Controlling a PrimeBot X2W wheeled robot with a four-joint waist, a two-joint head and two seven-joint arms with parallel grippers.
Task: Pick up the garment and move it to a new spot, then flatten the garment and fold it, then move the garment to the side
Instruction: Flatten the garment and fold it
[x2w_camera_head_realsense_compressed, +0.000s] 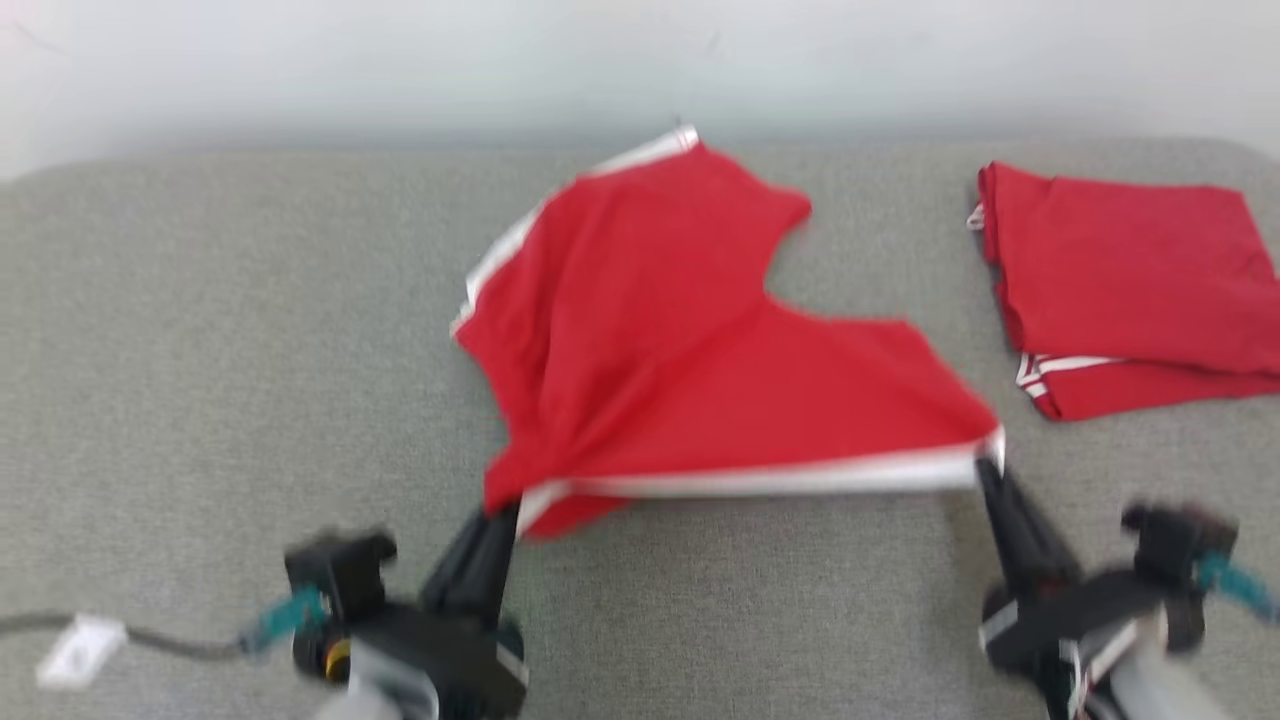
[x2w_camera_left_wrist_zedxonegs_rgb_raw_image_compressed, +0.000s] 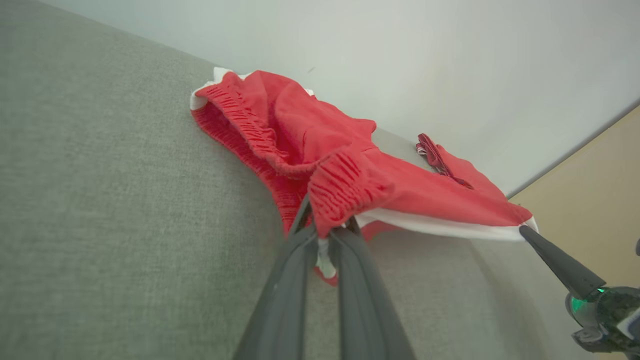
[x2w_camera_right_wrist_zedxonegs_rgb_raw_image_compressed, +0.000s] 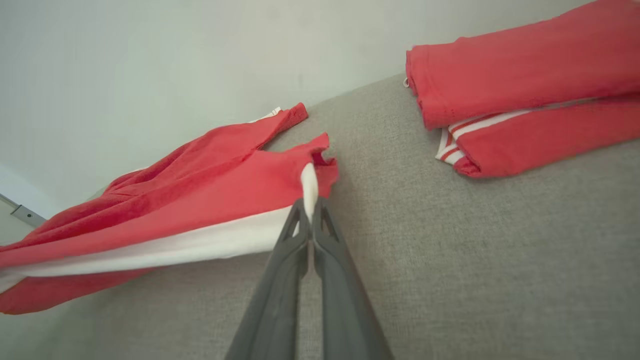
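Left gripper (x2w_camera_head_realsense_compressed: 503, 520) at seven o'clock and right gripper (x2w_camera_head_realsense_compressed: 986, 468) at four each pinch tight the near hem of the red garment (x2w_camera_head_realsense_compressed: 680, 360) on the grey cushion (x2w_camera_head_realsense_compressed: 200, 350), with a folded red cloth (x2w_camera_head_realsense_compressed: 1130, 280) lying apart at two o'clock.

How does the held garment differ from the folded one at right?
The held garment is spread open and rumpled; the folded garment is a compact stack. The left gripper and right gripper pinch the held garment's edge; the folded garment lies untouched. Both are red with white trim.
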